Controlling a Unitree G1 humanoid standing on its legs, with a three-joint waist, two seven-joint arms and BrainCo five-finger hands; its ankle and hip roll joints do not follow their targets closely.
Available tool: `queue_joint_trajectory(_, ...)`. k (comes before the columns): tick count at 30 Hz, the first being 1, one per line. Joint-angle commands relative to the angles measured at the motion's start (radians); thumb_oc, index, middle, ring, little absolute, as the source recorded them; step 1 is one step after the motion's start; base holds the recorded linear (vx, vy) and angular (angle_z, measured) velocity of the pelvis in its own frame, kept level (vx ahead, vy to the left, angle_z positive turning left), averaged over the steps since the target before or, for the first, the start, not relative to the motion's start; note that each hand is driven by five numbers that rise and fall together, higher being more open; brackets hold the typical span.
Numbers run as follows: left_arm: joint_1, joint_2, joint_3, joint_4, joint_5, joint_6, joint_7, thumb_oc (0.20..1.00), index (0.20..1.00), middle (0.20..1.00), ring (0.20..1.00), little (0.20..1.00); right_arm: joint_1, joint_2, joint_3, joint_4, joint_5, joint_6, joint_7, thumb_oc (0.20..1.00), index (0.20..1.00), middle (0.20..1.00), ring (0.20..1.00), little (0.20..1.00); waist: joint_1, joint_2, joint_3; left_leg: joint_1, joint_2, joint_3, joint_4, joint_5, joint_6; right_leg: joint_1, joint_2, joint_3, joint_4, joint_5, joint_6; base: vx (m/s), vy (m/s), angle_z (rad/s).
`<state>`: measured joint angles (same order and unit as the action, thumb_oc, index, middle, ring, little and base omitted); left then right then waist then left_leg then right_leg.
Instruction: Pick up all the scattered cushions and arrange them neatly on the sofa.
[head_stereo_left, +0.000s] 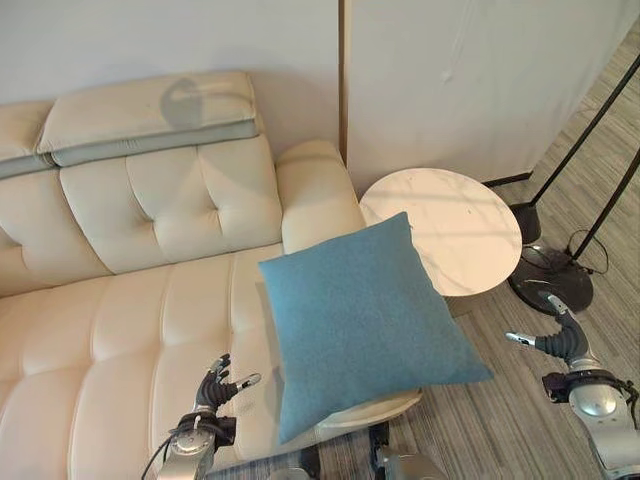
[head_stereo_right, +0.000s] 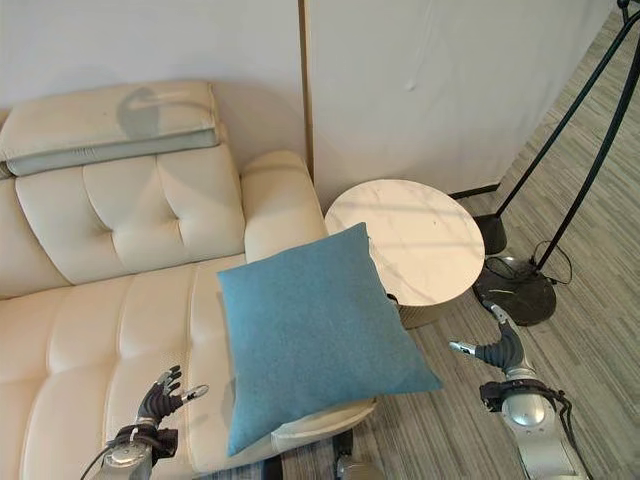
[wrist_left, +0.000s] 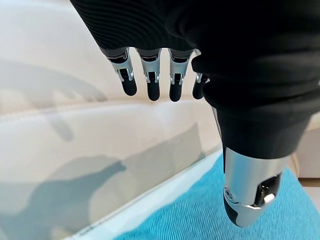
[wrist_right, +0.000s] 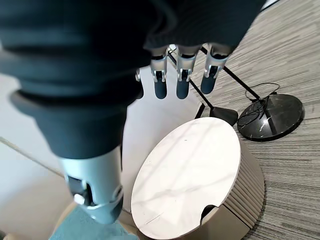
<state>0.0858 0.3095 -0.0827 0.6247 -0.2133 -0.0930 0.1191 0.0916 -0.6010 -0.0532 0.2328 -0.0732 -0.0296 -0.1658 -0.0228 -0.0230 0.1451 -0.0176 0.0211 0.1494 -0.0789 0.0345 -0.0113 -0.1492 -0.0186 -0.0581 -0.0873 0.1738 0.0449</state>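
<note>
We see the cushion mid-frame on the sofa; left hand and right hand open, empty.

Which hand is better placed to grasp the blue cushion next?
Probably the left hand: it hovers open over the sofa right beside the cushion. The right hand is open above the floor, farther away.

blue cushion | square, plain, tilted | on cream sofa seat's right end; corner overhanging front edge
</note>
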Motion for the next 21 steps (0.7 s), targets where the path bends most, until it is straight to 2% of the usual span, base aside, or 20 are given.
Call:
queue_joint_trajectory(1,-0.080,0.026,-0.043,-0.003,-0.053,-0.035,0.019,1.000,1.000,1.000,1.000,1.000,-0.108,-0.048,0.067,0.042,0.070,-0.015,-0.016,1.000,1.000,1.000,1.000,1.000,0.005,-0.023,-0.004,-0.061,0.006,-0.024,-0.008,-0.004,-0.034,0.022,-0.027,-0.010,0.026,-0.106,0.079,-0.07,-0.027,0.02)
queue_joint_trajectory(2,-0.080,0.026,-0.043,-0.002,-0.053,-0.035,0.019,1.000,1.000,1.000,1.000,1.000,-0.108,-0.048,0.068,0.042,0.070,-0.015,-0.016,1.000,1.000,1.000,1.000,1.000,0.004,-0.023,-0.004,-0.061,0.006,-0.024,-0.008,-0.004,-0.034,0.022,-0.027,-0.010,0.027,-0.106,0.079,-0.16,-0.053,0.04)
queue_joint_trajectory(4,-0.220,0.000,-0.133,0.017,-0.157,-0.052,0.046,1.000,1.000,1.000,1.000,1.000,-0.315,-0.037,0.221,0.174,0.196,-0.016,-0.021,1.000,1.000,1.000,1.000,1.000,0.020,-0.033,0.069,-0.186,0.005,-0.041,0.026,0.023,-0.039,-0.107,-0.029,-0.008,0.078,-0.090,0.069,-0.34,-0.093,0.11)
queue_joint_trajectory(6,-0.263,-0.009,-0.153,0.029,-0.180,-0.057,0.053,1.000,1.000,1.000,1.000,1.000,-0.375,-0.028,0.260,0.214,0.225,-0.016,-0.023,1.000,1.000,1.000,1.000,1.000,0.021,-0.034,0.076,-0.224,0.004,-0.046,0.040,0.028,-0.041,-0.143,-0.030,-0.008,0.093,-0.087,0.066,-0.18,-0.044,0.17)
queue_joint_trajectory(11,-0.554,-0.046,-0.267,0.151,-0.283,-0.064,0.090,1.000,1.000,1.000,1.000,1.000,-0.696,0.046,0.456,0.431,0.342,-0.004,-0.045,1.000,1.000,1.000,1.000,1.000,0.027,-0.033,0.128,-0.344,0.004,-0.050,0.056,0.070,-0.058,-0.257,-0.031,-0.022,0.125,-0.072,0.059,-0.13,-0.049,0.13)
queue_joint_trajectory(12,-0.615,-0.057,-0.279,0.169,-0.313,-0.068,0.100,1.000,1.000,1.000,1.000,1.000,-0.751,0.068,0.487,0.447,0.354,0.003,-0.049,1.000,1.000,1.000,1.000,1.000,0.024,-0.032,0.146,-0.360,0.006,-0.048,0.053,0.082,-0.064,-0.274,-0.029,-0.025,0.126,-0.069,0.059,-0.14,-0.022,0.05)
queue_joint_trajectory(13,-0.715,-0.077,-0.291,0.168,-0.351,-0.079,0.118,1.000,1.000,1.000,1.000,1.000,-0.803,0.138,0.510,0.433,0.406,-0.009,-0.063,1.000,1.000,1.000,1.000,1.000,0.019,-0.028,0.182,-0.386,0.010,-0.045,0.045,0.098,-0.072,-0.307,-0.027,-0.034,0.129,-0.062,0.062,-0.11,-0.010,0.05)
queue_joint_trajectory(14,-0.716,-0.077,-0.291,0.168,-0.351,-0.079,0.118,1.000,1.000,1.000,1.000,1.000,-0.803,0.138,0.510,0.433,0.406,-0.009,-0.063,1.000,1.000,1.000,1.000,1.000,0.019,-0.028,0.183,-0.387,0.010,-0.045,0.045,0.098,-0.072,-0.307,-0.027,-0.034,0.130,-0.062,0.062,-0.08,-0.009,0.03)
queue_joint_trajectory(17,-0.775,-0.100,-0.299,0.130,-0.398,-0.093,0.127,1.000,1.000,1.000,1.000,1.000,-0.812,0.221,0.531,0.377,0.457,-0.044,-0.061,1.000,1.000,1.000,1.000,1.000,0.013,-0.025,0.208,-0.408,0.015,-0.042,0.031,0.113,-0.081,-0.333,-0.026,-0.045,0.120,-0.054,0.065,-0.01,-0.008,-0.04)
queue_joint_trajectory(18,-0.781,-0.104,-0.298,0.116,-0.413,-0.096,0.123,1.000,1.000,1.000,1.000,1.000,-0.811,0.240,0.546,0.364,0.451,-0.048,-0.050,0.570,0.570,0.570,0.570,0.570,0.011,-0.026,0.213,-0.409,0.017,-0.039,0.025,0.117,-0.083,-0.335,-0.027,-0.048,0.116,-0.051,0.067,0.00,-0.007,-0.08)
queue_joint_trajectory(19,-0.777,-0.110,-0.299,0.100,-0.421,-0.100,0.119,1.000,1.000,1.000,1.000,1.000,-0.801,0.254,0.558,0.351,0.446,-0.054,-0.043,0.200,0.200,0.200,0.200,0.200,0.010,-0.025,0.213,-0.409,0.018,-0.040,0.018,0.121,-0.086,-0.336,-0.026,-0.050,0.111,-0.050,0.068,0.03,0.010,-0.07)
queue_joint_trajectory(20,-0.765,-0.122,-0.295,0.069,-0.439,-0.114,0.120,0.200,0.200,0.200,0.200,0.200,-0.764,0.284,0.563,0.323,0.455,-0.074,-0.024,0.200,0.200,0.200,0.200,0.200,0.010,-0.025,0.209,-0.398,0.019,-0.037,0.008,0.122,-0.089,-0.326,-0.026,-0.054,0.101,-0.047,0.071,0.04,0.009,-0.02)
queue_joint_trajectory(21,-0.765,-0.122,-0.295,0.068,-0.439,-0.114,0.120,0.200,0.200,0.200,0.200,0.200,-0.764,0.284,0.563,0.323,0.455,-0.074,-0.024,0.200,0.200,0.200,0.200,0.200,0.010,-0.025,0.209,-0.398,0.019,-0.037,0.008,0.122,-0.089,-0.326,-0.026,-0.054,0.101,-0.047,0.071,0.05,0.012,0.00)
